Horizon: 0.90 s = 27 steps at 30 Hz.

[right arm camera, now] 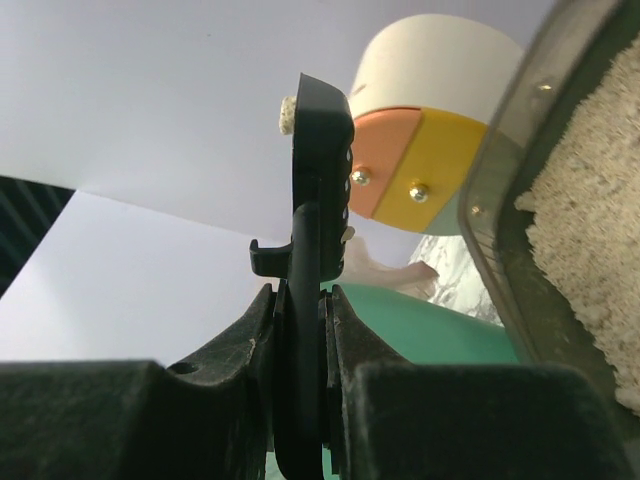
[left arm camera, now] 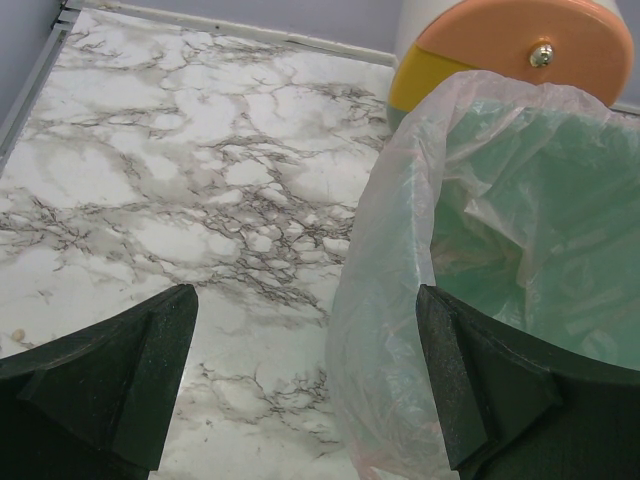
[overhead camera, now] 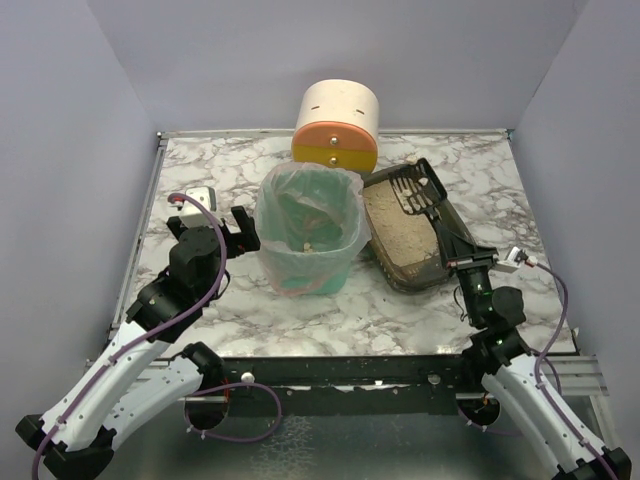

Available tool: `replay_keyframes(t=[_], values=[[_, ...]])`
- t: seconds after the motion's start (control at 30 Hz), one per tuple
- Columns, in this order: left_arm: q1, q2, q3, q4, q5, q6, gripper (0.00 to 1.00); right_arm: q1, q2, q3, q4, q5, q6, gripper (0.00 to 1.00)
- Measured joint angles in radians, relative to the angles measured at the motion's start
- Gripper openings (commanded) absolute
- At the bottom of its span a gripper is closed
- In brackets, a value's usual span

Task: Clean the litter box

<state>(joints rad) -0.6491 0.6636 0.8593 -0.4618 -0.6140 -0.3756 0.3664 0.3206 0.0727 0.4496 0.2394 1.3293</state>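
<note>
The litter box [overhead camera: 422, 276] is a dark grey tray with beige litter [overhead camera: 395, 228], lying right of centre. My right gripper [overhead camera: 468, 264] is shut on the handle of a black slotted scoop [overhead camera: 417, 191], whose head sits over the box's far end. In the right wrist view the scoop [right arm camera: 318, 220] stands edge-on between the fingers of the right gripper [right arm camera: 300, 330], with the litter box [right arm camera: 505, 170] close on the right. My left gripper [overhead camera: 241, 229] is open beside the left wall of the green bin [overhead camera: 305, 240]. In the left wrist view the left gripper [left arm camera: 305, 370] straddles the bag's edge.
The green bin [left arm camera: 520, 250] has a clear bag liner and stands mid-table. A cream, orange and yellow cylinder [overhead camera: 337, 125] stands behind it at the back edge. A small white device [overhead camera: 197, 197] is mounted on my left arm. Purple walls surround the marble table [overhead camera: 200, 160].
</note>
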Motion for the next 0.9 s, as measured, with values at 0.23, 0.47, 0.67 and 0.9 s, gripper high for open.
replay_keyframes(t=[0.23, 0.47, 0.67, 0.9], values=[[0.000, -0.022, 0.000, 0.000, -0.002, 0.000, 0.99, 0.000, 0.069, 0.219, -0.064, -0.084, -0.134, 0.00], [0.000, -0.041, 0.000, 0.000, -0.004, 0.000, 0.99, 0.000, 0.283, 0.485, -0.164, -0.294, -0.271, 0.01], [0.000, -0.068, 0.000, 0.000, -0.009, -0.001, 0.99, 0.000, 0.482, 0.709, -0.342, -0.480, -0.415, 0.01], [0.000, -0.087, 0.008, -0.002, -0.011, -0.005, 0.99, 0.015, 0.669, 1.007, -0.687, -0.611, -0.676, 0.01]])
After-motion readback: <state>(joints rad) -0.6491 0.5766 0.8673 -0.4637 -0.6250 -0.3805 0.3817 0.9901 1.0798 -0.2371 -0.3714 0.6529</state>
